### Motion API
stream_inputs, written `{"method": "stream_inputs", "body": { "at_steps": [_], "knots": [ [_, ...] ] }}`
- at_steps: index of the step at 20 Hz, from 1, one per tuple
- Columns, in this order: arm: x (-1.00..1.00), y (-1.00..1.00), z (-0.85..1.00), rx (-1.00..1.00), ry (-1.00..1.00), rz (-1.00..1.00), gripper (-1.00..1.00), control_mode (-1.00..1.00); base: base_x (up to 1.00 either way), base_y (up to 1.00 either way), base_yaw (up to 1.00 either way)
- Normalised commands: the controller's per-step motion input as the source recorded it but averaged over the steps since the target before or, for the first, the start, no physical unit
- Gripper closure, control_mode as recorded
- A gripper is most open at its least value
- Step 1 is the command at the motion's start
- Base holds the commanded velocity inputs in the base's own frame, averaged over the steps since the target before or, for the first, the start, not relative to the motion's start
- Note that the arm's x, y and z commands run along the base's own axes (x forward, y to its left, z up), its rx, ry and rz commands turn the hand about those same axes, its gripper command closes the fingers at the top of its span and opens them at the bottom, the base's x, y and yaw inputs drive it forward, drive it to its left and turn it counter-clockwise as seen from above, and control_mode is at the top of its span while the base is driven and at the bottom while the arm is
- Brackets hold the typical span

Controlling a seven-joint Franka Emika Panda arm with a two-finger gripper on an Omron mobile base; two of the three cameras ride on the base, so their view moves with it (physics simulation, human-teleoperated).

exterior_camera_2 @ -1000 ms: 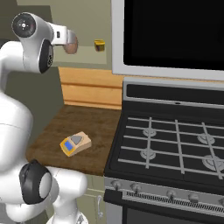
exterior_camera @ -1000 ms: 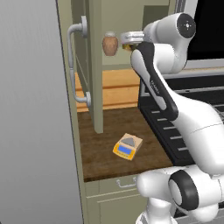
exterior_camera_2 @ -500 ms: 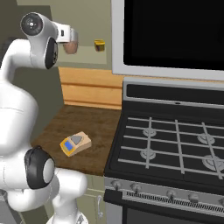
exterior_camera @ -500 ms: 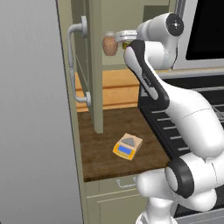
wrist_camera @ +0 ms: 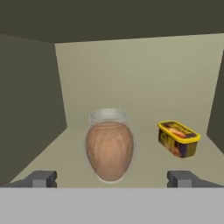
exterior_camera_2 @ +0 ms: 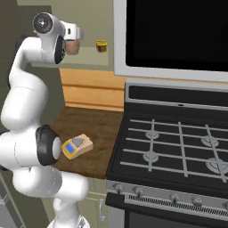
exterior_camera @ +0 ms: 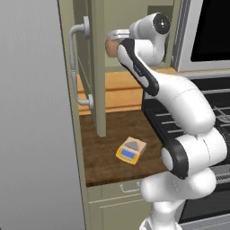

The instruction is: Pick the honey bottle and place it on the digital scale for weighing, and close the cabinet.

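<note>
Hand view gives me the honey bottle point(wrist_camera: 109, 146), a smooth brown urn with a pale lid, upright on the cabinet point(exterior_camera: 98, 67) shelf between my spread, empty jaws. Inside the cabinet, to its right, sits a short yellow tin point(wrist_camera: 178, 138) with a dark band. Below, the flat yellow scale point(exterior_camera: 130, 150) lies on the wood-grain tabletop point(exterior_camera: 108, 134).

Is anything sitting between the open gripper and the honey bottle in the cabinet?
Nothing visible does. In the hand view the honey bottle stands upright straight ahead of the gripper, whose fingertips are spread wider than it. The yellow tin sits off to one side on the cabinet shelf, outside that line.
</note>
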Motion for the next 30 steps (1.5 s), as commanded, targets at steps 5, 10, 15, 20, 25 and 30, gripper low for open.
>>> {"method": "stream_inputs", "body": {
  "at_steps": [5,10,15,20,25,30],
  "knots": [
    [0.69,0.09,0.00,-0.01,0.01,0.00,-1.00,-1.00,0.00,0.00,0.00],
    [0.30,0.09,0.00,-0.01,0.00,0.00,-1.00,-1.00,0.00,0.00,0.00],
    [0.24,0.10,0.00,-0.02,0.00,0.00,-1.00,-1.00,0.00,0.00,0.00],
    [0.38,0.18,0.00,-0.04,0.00,0.00,-1.00,-1.00,0.00,0.00,0.00],
    [0.22,0.10,-0.06,-0.02,0.00,0.00,-1.00,-1.00,0.00,0.00,0.00],
    [0.15,0.05,-0.16,-0.01,0.00,0.00,-1.00,-1.00,0.00,0.00,0.00]
  ]
}}
